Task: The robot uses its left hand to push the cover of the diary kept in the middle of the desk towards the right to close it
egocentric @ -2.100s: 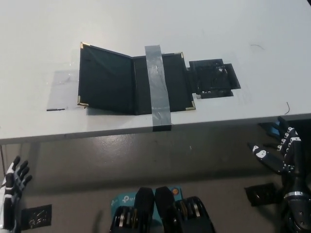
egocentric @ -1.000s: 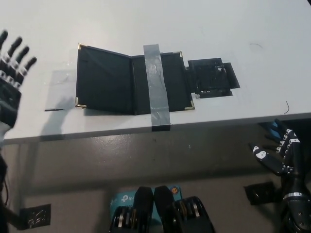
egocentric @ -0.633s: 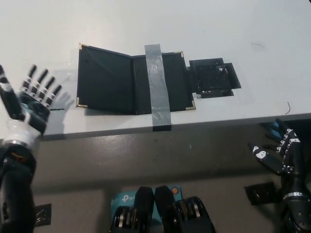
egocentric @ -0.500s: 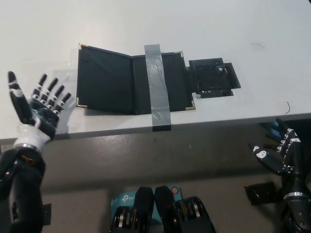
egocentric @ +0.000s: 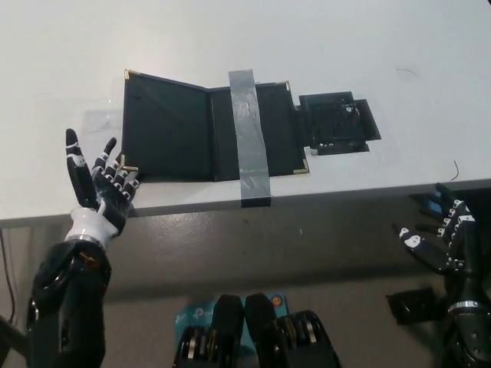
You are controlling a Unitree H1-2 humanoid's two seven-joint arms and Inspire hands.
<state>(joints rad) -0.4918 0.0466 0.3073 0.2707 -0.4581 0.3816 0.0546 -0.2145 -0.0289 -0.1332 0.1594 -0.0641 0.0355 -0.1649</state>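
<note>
grey tape strip (egocentric: 249, 134) — across desk edge | black flat piece (egocentric: 336, 123) — possibly a holder, unclear

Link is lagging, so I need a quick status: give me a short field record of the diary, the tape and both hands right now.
diary: open, flat on the desk, left cover raised slightly
tape: grey strip across the right half, running over the desk edge
left hand: open, at the cover's near-left corner
right hand: open, low, below the desk edge

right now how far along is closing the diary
Early. Done: the left hand is up at the desk edge, open, beside the near left corner of the diary. In hand: lining up on the left cover. Left: the cover lies open, unpushed. The right hand rests below the desk.
</note>
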